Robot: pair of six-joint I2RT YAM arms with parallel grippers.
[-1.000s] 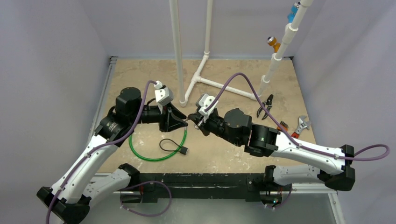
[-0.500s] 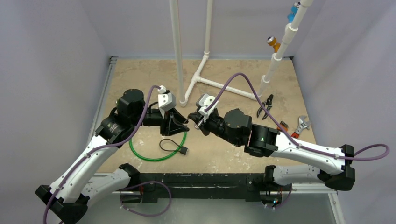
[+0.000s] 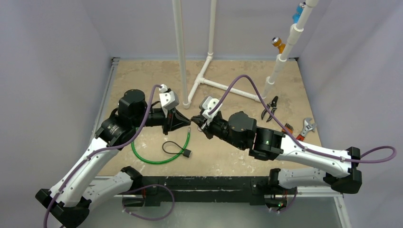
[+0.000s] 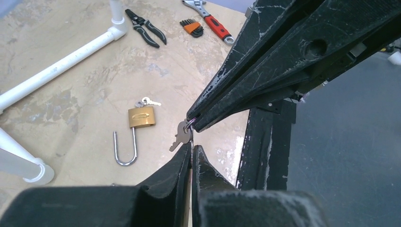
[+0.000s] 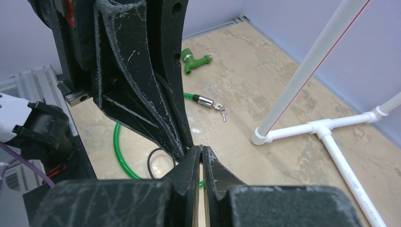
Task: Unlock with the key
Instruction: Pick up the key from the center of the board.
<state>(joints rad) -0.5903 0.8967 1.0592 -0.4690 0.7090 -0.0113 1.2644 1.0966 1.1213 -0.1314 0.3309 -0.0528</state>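
My left gripper (image 3: 188,122) and right gripper (image 3: 194,119) meet tip to tip above the table. In the left wrist view my left gripper (image 4: 192,147) is shut on a thin metal key seen edge-on. The right fingers (image 4: 265,71) pinch the key ring, from which a second silver key (image 4: 181,135) hangs free. A brass padlock (image 4: 141,116) lies on the table beyond; one end of its long shackle (image 4: 125,150) stands free of the body, and small keys (image 4: 147,100) lie beside it. In the right wrist view my right gripper (image 5: 201,149) is shut. The padlock is hidden in the top view.
A green cable loop (image 3: 161,154) and a black cable (image 3: 175,148) lie under the grippers. A green fitting (image 5: 195,60) lies farther off. White PVC pipes (image 3: 209,80) stand behind. Pliers (image 3: 270,108), hex keys (image 3: 288,127) and a wrench (image 3: 306,127) lie at the right.
My left gripper has drawn narrower, its tips still at the right gripper's tips. The right arm has stayed put.
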